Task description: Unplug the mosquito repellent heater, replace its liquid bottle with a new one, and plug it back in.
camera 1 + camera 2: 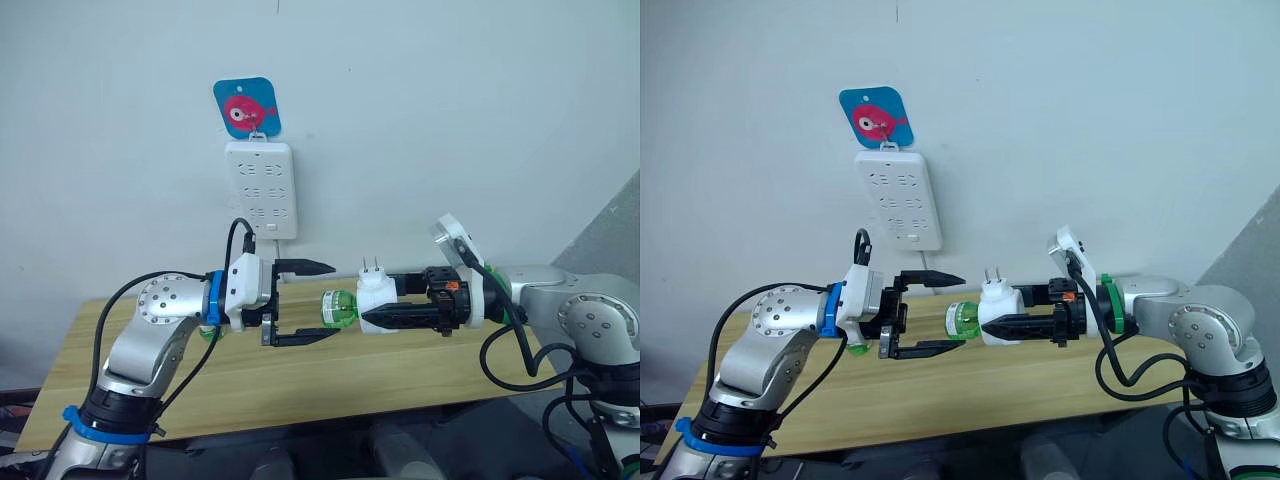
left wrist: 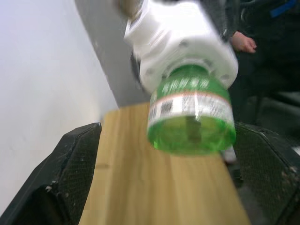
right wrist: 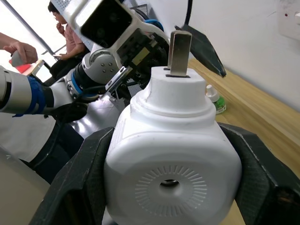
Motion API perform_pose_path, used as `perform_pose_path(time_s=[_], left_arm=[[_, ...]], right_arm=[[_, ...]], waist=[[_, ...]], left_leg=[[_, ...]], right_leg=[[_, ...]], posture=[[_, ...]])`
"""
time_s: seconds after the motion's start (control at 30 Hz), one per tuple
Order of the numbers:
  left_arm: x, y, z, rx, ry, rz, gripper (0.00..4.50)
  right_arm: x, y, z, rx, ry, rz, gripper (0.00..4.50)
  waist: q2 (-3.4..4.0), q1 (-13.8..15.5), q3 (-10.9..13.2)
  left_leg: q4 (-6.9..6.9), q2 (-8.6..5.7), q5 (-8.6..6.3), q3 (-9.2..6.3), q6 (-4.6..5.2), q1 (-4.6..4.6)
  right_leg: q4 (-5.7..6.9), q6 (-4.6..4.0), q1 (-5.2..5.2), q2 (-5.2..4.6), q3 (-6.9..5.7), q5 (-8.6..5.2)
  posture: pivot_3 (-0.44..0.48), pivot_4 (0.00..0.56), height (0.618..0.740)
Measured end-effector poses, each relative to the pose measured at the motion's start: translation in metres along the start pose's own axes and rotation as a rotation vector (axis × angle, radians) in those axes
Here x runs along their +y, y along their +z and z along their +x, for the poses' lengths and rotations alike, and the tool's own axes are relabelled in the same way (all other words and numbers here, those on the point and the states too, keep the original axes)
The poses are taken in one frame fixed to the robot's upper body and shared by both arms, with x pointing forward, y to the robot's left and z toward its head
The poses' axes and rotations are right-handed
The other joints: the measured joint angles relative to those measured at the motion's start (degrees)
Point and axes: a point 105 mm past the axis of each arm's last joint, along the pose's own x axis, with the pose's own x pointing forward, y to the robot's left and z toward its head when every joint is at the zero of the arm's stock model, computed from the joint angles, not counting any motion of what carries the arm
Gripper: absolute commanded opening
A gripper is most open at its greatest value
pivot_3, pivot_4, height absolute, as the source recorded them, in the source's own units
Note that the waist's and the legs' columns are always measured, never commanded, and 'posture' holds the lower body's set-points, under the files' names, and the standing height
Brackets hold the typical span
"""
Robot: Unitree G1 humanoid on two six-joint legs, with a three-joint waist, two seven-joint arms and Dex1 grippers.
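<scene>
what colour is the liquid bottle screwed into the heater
Translucent green with a printed label band, clearest in the left wrist view: liquid bottle.

A white power strip (image 1: 260, 188) hangs upright on the wall. Touching its top edge is a blue card with a pink fish (image 1: 247, 107), and below it stands a wooden table (image 1: 330, 375). People sit in the background.

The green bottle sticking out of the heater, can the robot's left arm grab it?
Probably yes. The left gripper is open, its fingers either side of the green bottle, with nothing between. The right gripper holds the heater.
</scene>
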Motion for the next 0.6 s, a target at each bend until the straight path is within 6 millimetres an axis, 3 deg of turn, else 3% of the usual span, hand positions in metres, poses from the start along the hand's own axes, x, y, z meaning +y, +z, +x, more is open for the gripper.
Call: perform_pose_path(time_s=[0.23, 0.6], left_arm=[[-0.001, 0.003, 0.002, -0.044, 0.004, 0.131, 4.5], [-0.006, -0.011, 0.001, -0.006, -0.006, 0.129, 4.5]], right_arm=[[0.0, -0.001, 0.0, 0.0, -0.002, 0.028, 3.03], [0.0, -0.001, 0.001, 0.001, -0.002, 0.032, 3.03]], waist=[[0.0, -0.13, 0.0], [0.0, -0.29, 0.0]], left_leg=[[0.0, 0.0, 0.0, 0.0, 0.0, 0.0], [0.01, 0.0, 0.0, -0.01, 0.0, 0.01]], right_leg=[[0.01, 0.0, 0.0, 0.0, 0.0, 0.0], [0.01, 0.0, 0.0, 0.0, -0.01, 0.0]], posture=[[-0.157, 0.073, 0.733], [-0.158, 0.071, 0.733]])
